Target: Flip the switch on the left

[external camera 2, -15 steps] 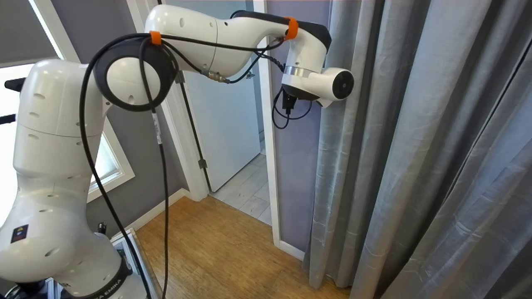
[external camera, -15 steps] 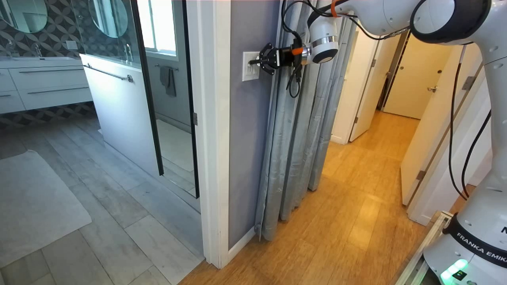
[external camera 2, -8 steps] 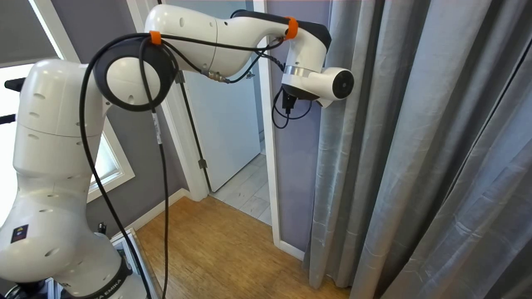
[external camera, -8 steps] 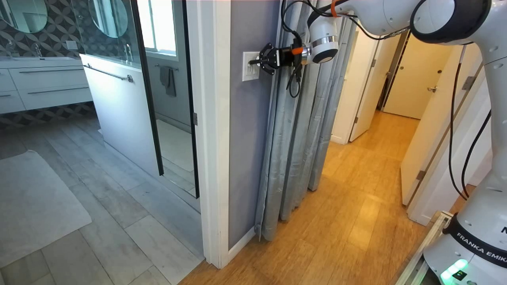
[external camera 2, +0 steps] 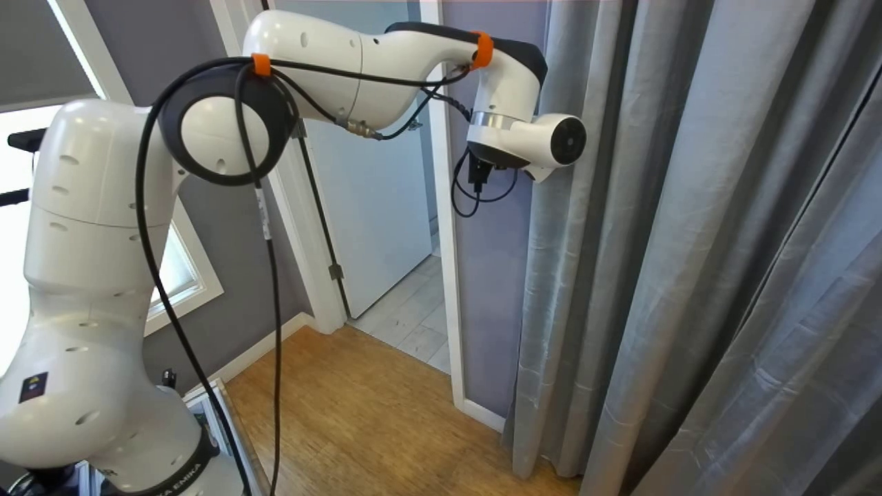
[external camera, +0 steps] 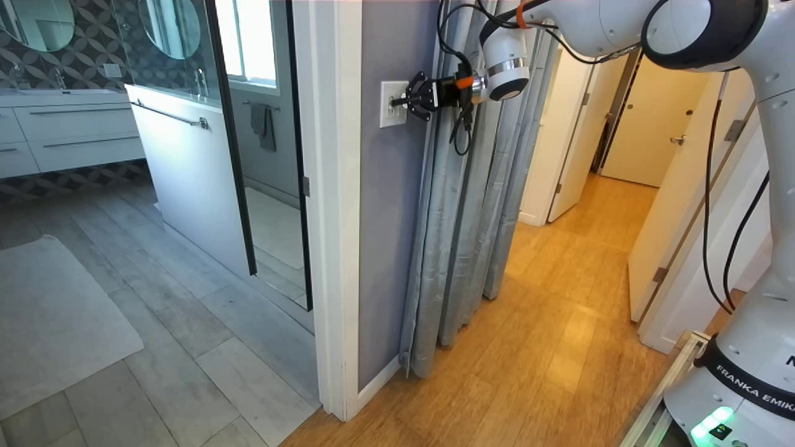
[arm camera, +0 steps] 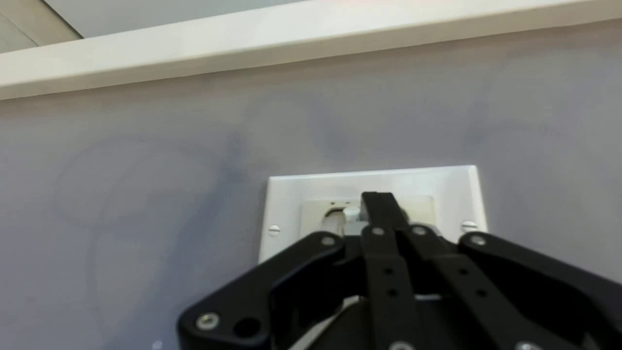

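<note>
Partly hidden, a smooth white switch plate sits flat on the grey-lavender wall, its upper edge and two slotted screws showing in the wrist view. The black gripper covers the plate's centre, its fingers closed together side by side; whether they touch the small pale switch lever just beside them is unclear. In an exterior view, the rectangular plate is between white door trim and a shiny grey curtain hanging in folds; the robot's base is cut off at right. In an exterior view, the arm's glossy white wrist blocks plate and fingers.
</note>
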Robot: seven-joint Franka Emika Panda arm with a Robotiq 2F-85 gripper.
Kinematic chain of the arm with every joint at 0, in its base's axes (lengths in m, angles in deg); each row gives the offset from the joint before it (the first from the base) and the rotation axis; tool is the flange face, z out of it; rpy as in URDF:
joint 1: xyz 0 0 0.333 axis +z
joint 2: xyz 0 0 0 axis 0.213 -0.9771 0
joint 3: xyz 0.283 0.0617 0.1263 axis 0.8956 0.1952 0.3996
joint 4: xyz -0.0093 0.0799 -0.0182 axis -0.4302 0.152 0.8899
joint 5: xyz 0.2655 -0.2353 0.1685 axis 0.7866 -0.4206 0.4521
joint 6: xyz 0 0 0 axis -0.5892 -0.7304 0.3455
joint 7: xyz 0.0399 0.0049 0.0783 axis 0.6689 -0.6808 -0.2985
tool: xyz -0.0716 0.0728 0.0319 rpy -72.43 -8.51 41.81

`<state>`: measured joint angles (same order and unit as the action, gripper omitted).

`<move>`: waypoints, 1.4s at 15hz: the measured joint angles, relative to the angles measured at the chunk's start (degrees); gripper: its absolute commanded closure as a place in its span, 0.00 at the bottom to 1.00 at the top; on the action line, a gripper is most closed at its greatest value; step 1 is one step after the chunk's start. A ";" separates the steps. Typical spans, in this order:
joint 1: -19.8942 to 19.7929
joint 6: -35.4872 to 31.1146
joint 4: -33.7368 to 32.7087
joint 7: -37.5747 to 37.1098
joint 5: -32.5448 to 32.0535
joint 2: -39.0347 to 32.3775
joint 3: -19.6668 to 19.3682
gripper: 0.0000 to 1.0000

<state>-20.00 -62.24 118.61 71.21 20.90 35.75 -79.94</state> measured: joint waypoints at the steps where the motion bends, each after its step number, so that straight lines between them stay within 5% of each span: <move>1: 0.08 -0.12 -0.09 -0.10 -0.31 -0.43 -0.02 1.00; 16: -0.11 3.63 -0.46 -0.35 -0.91 0.23 0.57 1.00; 17: -0.15 4.60 -0.45 -0.35 -1.08 0.45 0.57 0.81; 21: -0.18 7.48 0.14 -1.24 -6.89 1.93 0.02 0.53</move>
<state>-20.18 -54.76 118.76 69.97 14.02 37.68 -79.92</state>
